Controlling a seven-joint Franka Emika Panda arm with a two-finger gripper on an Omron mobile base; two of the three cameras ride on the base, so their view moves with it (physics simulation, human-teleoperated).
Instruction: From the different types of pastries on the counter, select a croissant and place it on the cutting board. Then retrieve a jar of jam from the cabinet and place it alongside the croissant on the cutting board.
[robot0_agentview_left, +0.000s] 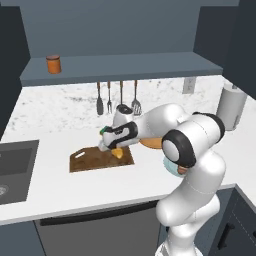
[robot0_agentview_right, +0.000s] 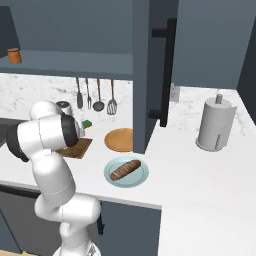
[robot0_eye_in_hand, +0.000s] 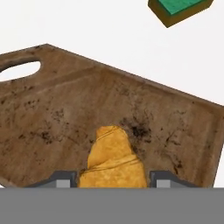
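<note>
The first half of the task is in hand: the pincer (robot0_agentview_left: 116, 150) hangs low over the cutting board (robot0_agentview_left: 90, 160), its two fingers set close on either side of the croissant (robot0_eye_in_hand: 113, 159), so it is holding the pastry; from the hand view the golden piece sits between the fingertips (robot0_eye_in_hand: 59, 178) with the brown wood right beneath it, though whether it already touches the board I cannot tell. In the left base view the croissant (robot0_agentview_left: 118, 152) shows at the board's 3 o'clock end, the slot handle being at the 9 o'clock end; a green sponge (robot0_eye_in_hand: 179, 9) lies on the white worktop (robot0_agentview_left: 60, 187) beyond the board, toward 1 o'clock in the hand view.

The brown scored loaf (robot0_agentview_right: 125, 170) rests on a pale blue plate (robot0_agentview_right: 142, 177) well apart from the board, with a round orange-brown plate (robot0_agentview_right: 119, 140) between them; neither needs touching.

I judge the next move to be a short lowering until the croissant rests on the wood, then a parting of the fingers and a straight lift clear; after that comes the long reach up to the cabinet shelf (robot0_agentview_left: 125, 65), where the jar of jam (robot0_agentview_left: 53, 64) stands at about 11 o'clock from the board; the jar must come down beside the croissant, so room should be kept toward the handle end.
</note>
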